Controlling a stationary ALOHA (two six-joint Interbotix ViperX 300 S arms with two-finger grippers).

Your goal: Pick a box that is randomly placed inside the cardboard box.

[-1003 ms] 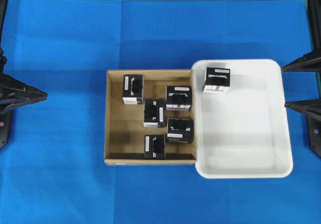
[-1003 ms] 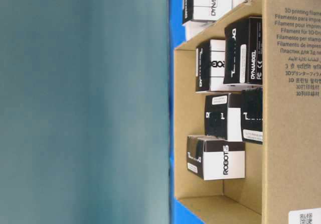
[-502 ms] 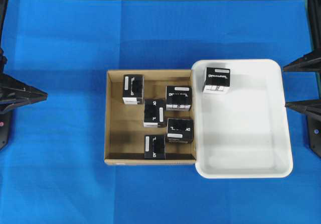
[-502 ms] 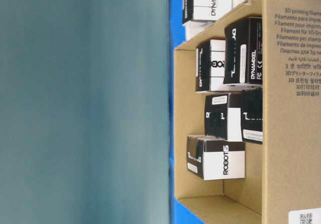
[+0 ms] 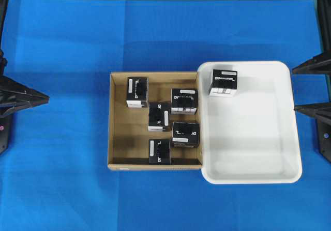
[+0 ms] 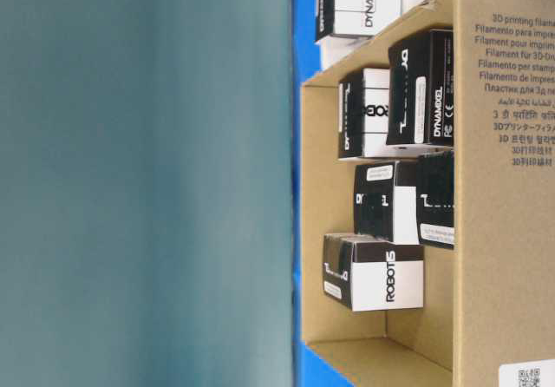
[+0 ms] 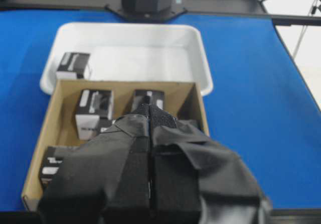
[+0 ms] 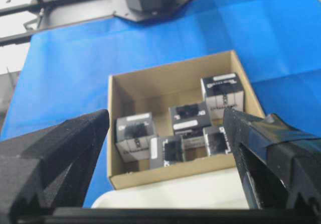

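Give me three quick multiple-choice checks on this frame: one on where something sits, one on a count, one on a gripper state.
1. Where is the black carton that lies outside the cardboard box?
A. On the blue cloth
B. In the white tray, at its far left corner in the overhead view
C. Held in a gripper

2. How many black cartons are inside the cardboard box?
A. Three
B. Five
C. Seven

3. How do the two grippers stand?
A. Left shut, right open
B. Both open
C. Left open, right shut

Answers:
1. B: the lone carton rests in the white tray.
2. B: the overhead view shows five in the cardboard box.
3. A: the left gripper has its fingers pressed together; the right gripper has its fingers wide apart.
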